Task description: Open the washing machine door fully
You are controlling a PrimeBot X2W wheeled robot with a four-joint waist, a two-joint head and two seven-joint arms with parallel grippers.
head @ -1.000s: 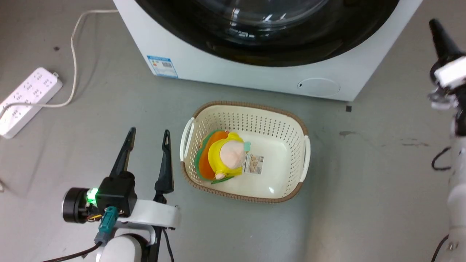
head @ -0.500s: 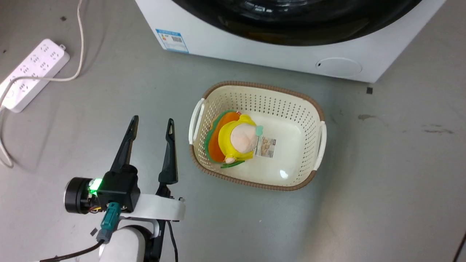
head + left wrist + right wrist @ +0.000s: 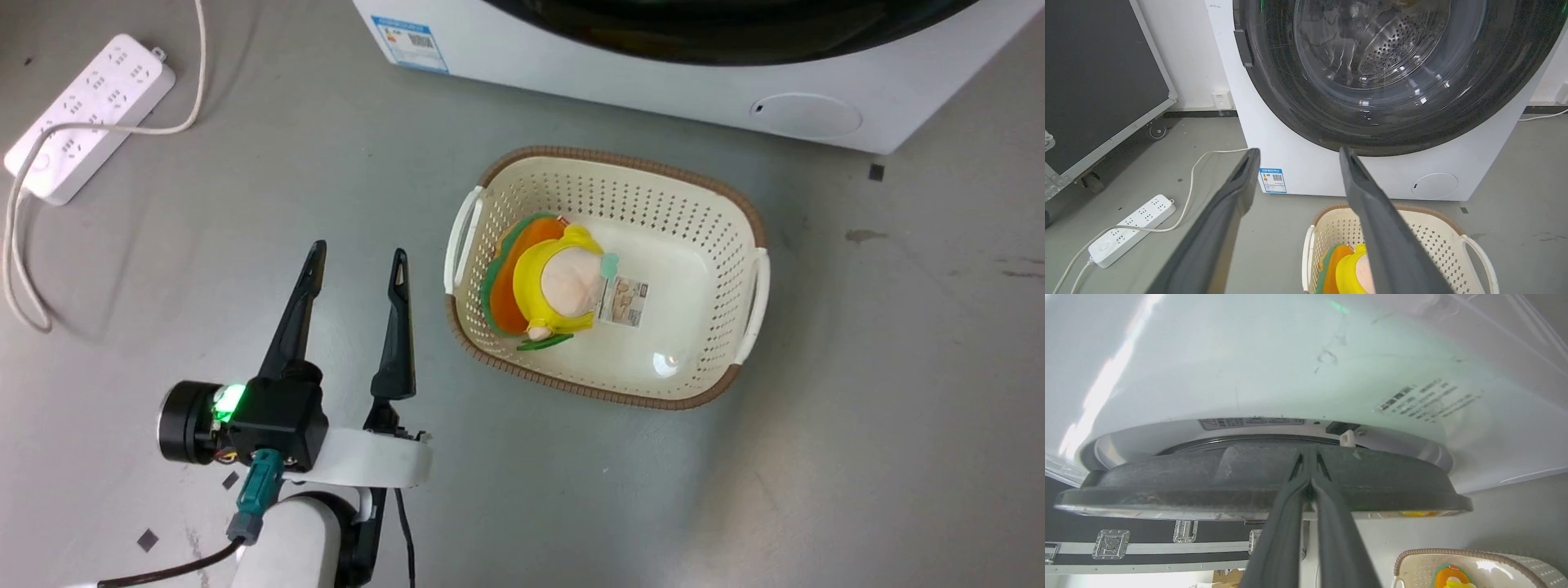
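**Left hand spread wide over the floor, right hand pinched shut at the door's rim**

In the head view, a white power strip (image 3: 90,114) lies at the far left on the grey floor (image 3: 857,408), its cord looping beside it. To its right the left hand (image 3: 358,249) hangs over bare floor. Its two dark fingers are spread wide, holding nothing and touching nothing. They point toward the washing machine (image 3: 612,73), and the pale forearm rises from the bottom edge with a green light at the wrist. Just to the right of that hand stands a cream basket (image 3: 759,278) with a brown rim and a yellow and orange soft toy (image 3: 563,286) inside. The basket sits near the machine's lower front, which carries a blue sticker (image 3: 410,41) and a round cap (image 3: 804,114).

In the left wrist view, a black case (image 3: 1098,81) stands at the far left. The left hand's open fingers frame the machine's front. The washing machine door (image 3: 1396,69) stands ajar, with its hinge on its left edge and the steel drum showing through the glass.

In the right wrist view, the right hand (image 3: 1309,457) has its fingers pressed together with nothing between them. Their tips lie at the dark rim of the door, seen edge-on against the white machine. A small white latch piece (image 3: 1347,437) shows just beyond the rim. I cannot tell whether the tips touch the door.
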